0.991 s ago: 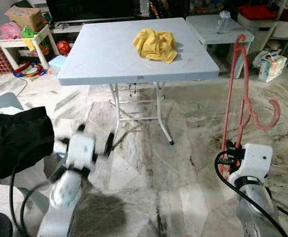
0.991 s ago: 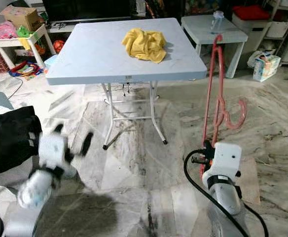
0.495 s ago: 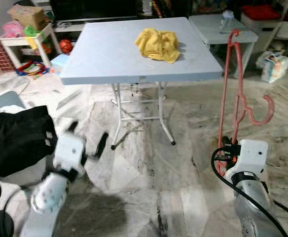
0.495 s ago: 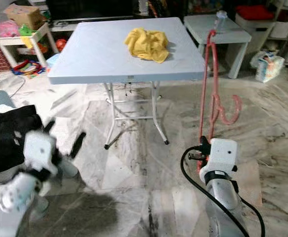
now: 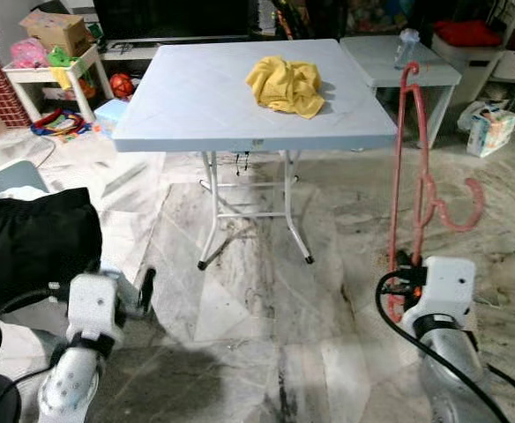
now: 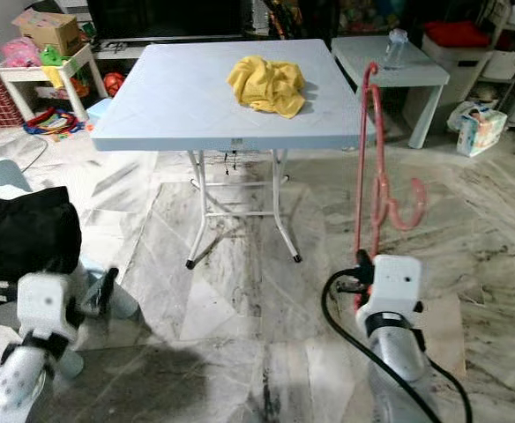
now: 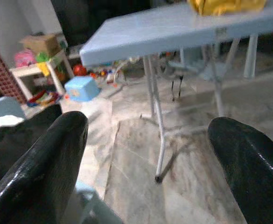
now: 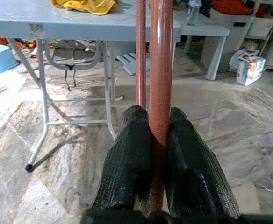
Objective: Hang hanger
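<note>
A red hanger (image 5: 406, 167) stands upright on the right, its hook (image 5: 466, 211) curling out to the side. My right gripper (image 8: 160, 140) is shut on the hanger's shaft (image 8: 160, 56), low down but well off the floor, just beyond the white wrist housing (image 5: 441, 286). My left gripper (image 7: 146, 154) hangs low at the left with its fingers (image 5: 145, 287) wide apart and nothing between them. It sits beside a black garment (image 5: 28, 247).
A light blue folding table (image 5: 205, 97) with a yellow cloth (image 5: 286, 84) stands ahead, its thin legs (image 5: 297, 211) on marble floor. Behind the hanger are a small white table (image 5: 390, 66) with a bottle (image 5: 405, 44), a tissue box (image 5: 491, 128), and a toy shelf (image 5: 55, 62) far left.
My left arm has dropped and drawn back to the left, close to the black garment. The right gripper keeps its hold on the hanger. The camera has shifted slightly.
</note>
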Robot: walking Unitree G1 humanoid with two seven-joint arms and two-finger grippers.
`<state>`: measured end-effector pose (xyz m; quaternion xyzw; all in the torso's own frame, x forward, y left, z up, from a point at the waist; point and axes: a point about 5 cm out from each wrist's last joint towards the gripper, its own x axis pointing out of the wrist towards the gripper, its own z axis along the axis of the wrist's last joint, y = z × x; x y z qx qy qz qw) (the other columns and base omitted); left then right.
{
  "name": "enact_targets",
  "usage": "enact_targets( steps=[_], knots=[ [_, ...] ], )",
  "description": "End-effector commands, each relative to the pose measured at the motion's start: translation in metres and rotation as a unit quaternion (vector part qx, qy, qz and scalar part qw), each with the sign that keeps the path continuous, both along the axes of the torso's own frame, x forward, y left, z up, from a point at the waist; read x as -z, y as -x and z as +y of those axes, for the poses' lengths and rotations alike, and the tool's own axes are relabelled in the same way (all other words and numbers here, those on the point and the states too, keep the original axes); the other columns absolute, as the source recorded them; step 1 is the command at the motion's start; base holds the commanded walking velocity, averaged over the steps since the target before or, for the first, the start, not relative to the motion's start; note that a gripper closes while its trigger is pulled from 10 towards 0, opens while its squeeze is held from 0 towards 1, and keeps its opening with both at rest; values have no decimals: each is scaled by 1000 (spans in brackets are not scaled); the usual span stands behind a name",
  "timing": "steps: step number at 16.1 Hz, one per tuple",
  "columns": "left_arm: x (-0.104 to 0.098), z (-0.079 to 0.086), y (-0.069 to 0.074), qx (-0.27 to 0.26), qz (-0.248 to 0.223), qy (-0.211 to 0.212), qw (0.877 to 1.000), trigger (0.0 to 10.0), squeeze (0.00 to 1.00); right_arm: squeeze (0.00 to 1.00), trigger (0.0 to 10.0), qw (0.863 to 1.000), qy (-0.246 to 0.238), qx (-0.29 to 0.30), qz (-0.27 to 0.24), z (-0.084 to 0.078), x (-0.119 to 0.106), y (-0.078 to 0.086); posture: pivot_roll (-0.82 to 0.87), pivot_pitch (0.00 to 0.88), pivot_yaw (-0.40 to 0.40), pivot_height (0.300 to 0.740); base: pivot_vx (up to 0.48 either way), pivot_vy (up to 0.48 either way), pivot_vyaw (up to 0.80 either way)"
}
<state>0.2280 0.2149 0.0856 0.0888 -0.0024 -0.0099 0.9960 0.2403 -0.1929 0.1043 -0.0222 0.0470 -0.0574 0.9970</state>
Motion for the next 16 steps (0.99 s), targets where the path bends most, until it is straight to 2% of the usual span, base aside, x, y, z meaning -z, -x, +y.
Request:
enact_targets(
  steps=[1,4,8,13,15,16],
  knots=[
    [-6,-9,-4,23,-18,3,1000,10000,0,0,10000,1000,3,1,-5,1,-1,0,-39,12,15,740,0,0,0],
    [-19,-35,-12,80,-49,5,996,10000,0,0,10000,1000,5,4,-9,1,-2,0,-51,13,30,740,0,0,0],
    [-25,-46,-20,90,-58,27,994,10000,0,0,10000,1000,4,8,-7,1,1,2,-55,15,30,740,0,0,0],
    [-26,-44,-17,82,-65,27,994,10000,0,0,10000,1000,3,9,-4,1,2,2,-45,19,31,740,0,0,0],
    [-25,-36,-18,48,-58,25,997,10000,0,0,10000,1000,2,8,-4,2,3,1,-43,18,30,740,0,0,0],
    [-24,-30,-22,3,-48,1,999,10000,0,0,10000,1000,2,6,-4,2,3,1,-42,17,29,740,0,0,0]
  ],
)
